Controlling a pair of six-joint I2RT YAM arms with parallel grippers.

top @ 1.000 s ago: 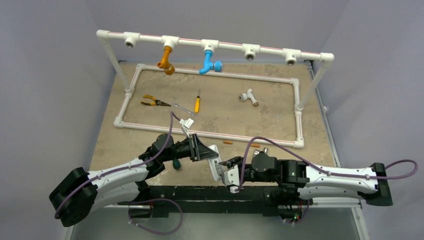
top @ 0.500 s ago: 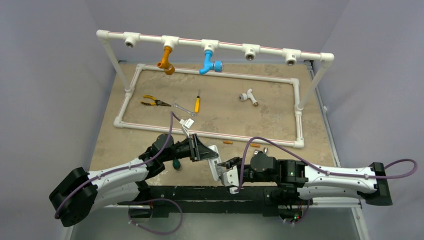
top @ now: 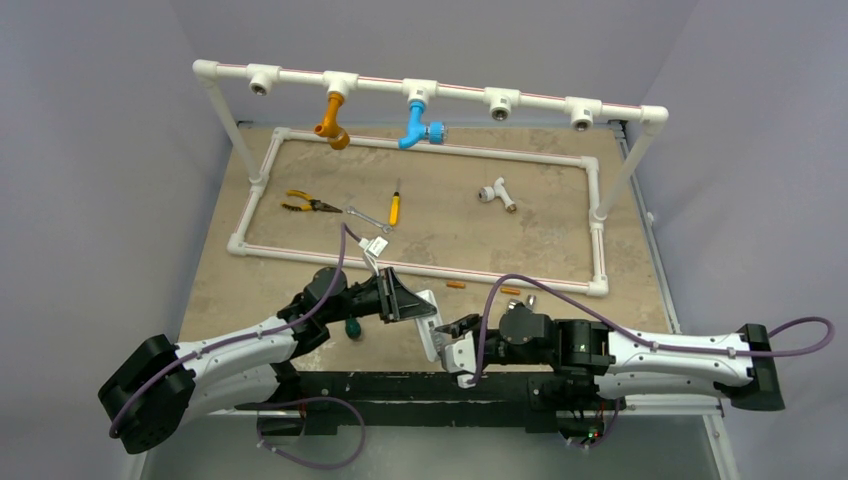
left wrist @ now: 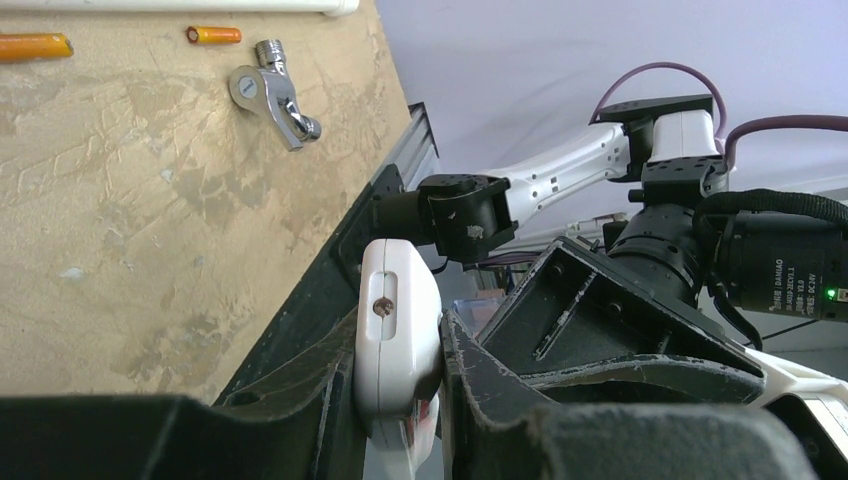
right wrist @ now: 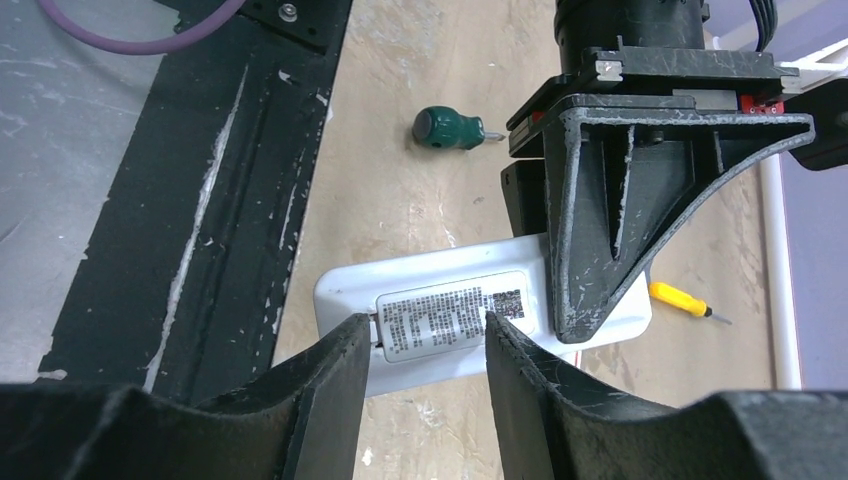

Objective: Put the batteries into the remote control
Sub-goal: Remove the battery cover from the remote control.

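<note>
From above, the left gripper (top: pixel 424 312) and right gripper (top: pixel 452 350) meet at the worktop's (top: pixel 240 290) near edge with the remote (top: pixel 432 336) between them. The batteries (top: pixel 456 286) lie just beyond.

Left wrist: jaws clamped tight on the remote (left wrist: pixel 398 310), edge-on.

Right wrist: jaws half apart, tips straddling the remote's (right wrist: pixel 350 285) label (right wrist: pixel 445 318), not closed round it.

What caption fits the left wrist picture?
Left hand squeezes the white remote control; two batteries lie on the table.
</note>
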